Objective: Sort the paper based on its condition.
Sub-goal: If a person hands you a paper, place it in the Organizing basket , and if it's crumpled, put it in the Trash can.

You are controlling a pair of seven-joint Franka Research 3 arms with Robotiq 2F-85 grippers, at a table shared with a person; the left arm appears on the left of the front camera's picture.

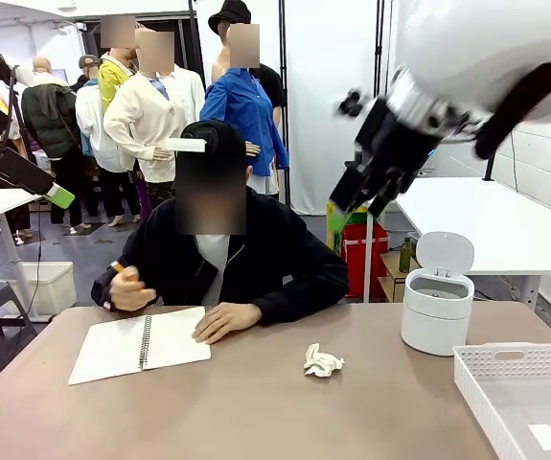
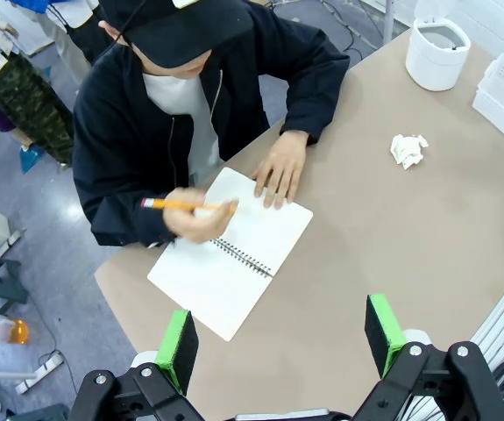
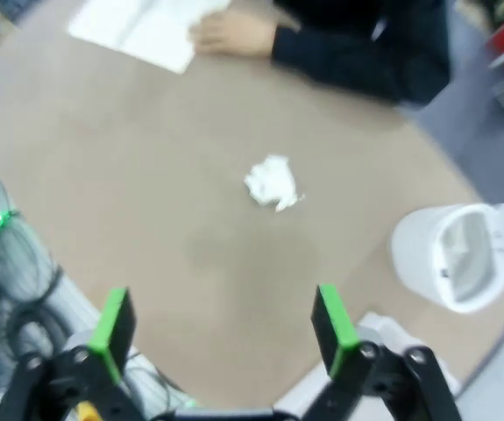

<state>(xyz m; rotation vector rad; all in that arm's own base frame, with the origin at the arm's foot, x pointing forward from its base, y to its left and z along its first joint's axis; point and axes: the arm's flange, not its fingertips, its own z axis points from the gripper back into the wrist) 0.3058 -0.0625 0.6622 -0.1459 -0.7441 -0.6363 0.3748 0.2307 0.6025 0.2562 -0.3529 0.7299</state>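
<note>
White right arm [image 1: 476, 48] aloft (gripper [image 3: 223, 320] wide)

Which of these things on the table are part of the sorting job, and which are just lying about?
Job: crumpled paper; probably the white bin and white basket, as destinations.
Lying about: spiral notebook, person's pencil, flat label in the basket.
</note>
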